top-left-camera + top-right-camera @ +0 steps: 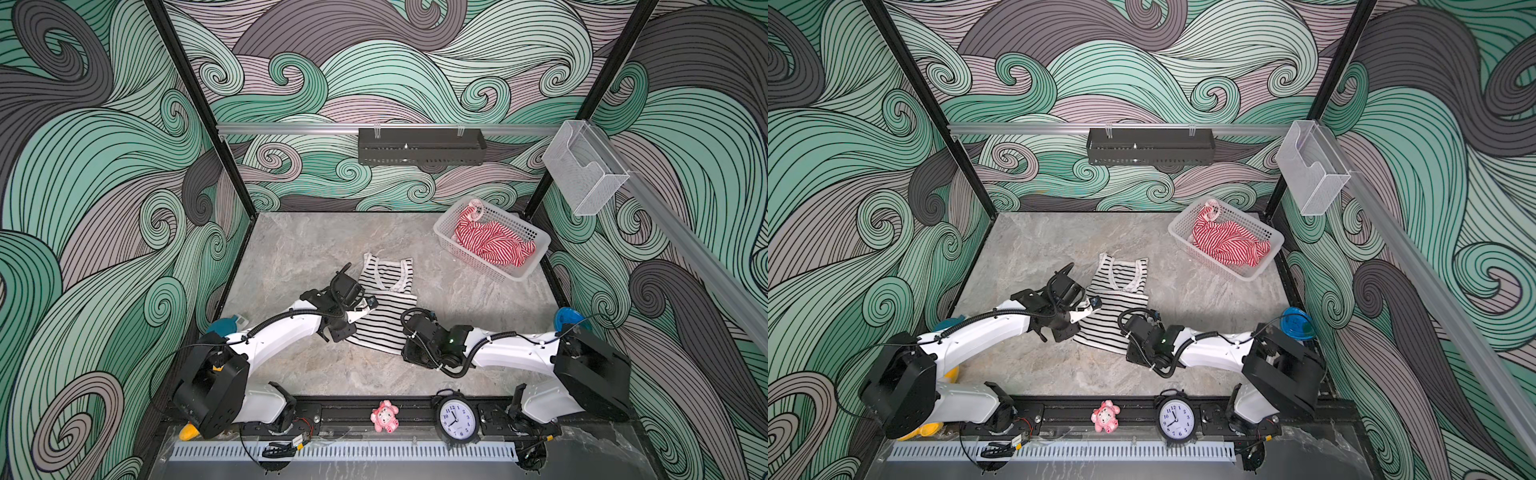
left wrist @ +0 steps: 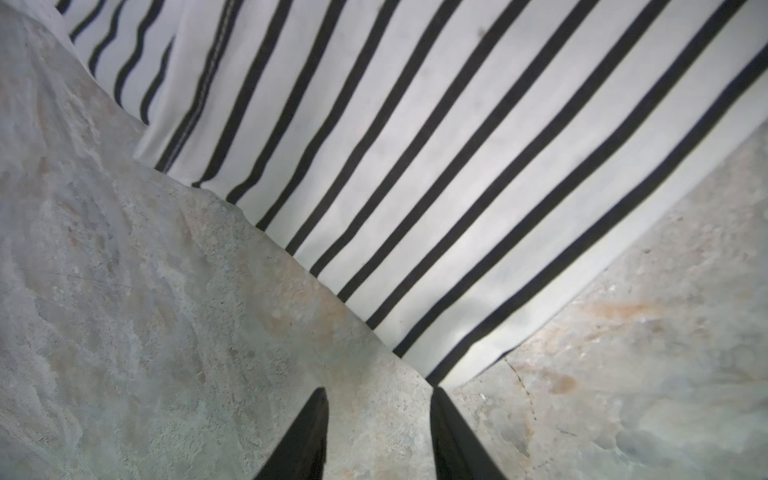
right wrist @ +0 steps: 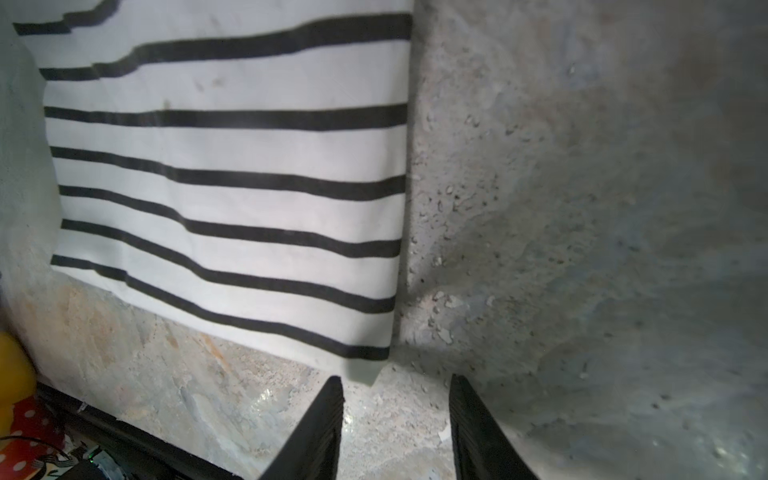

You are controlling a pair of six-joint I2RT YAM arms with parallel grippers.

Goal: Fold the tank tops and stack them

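The black-and-white tank top (image 1: 386, 309) (image 1: 1116, 309) lies spread flat on the stone table, straps toward the back. My left gripper (image 1: 338, 334) (image 2: 379, 395) stands open at its near left hem corner. The fingers are still above the cloth (image 2: 415, 187), and only bare table shows between the fingers. My right gripper (image 1: 406, 353) (image 3: 395, 380) is open at the near right hem corner. That corner of the top (image 3: 228, 187) lies just ahead of the gap, and nothing is held. The red-and-white tank top (image 1: 494, 243) (image 1: 1229, 245) lies crumpled in a basket.
The white basket (image 1: 513, 274) stands at the back right of the table. On the front rail sit a pink toy (image 1: 384, 417) and a black clock (image 1: 458, 419). A red polka-dot plush (image 3: 25, 419) shows near the table's front edge.
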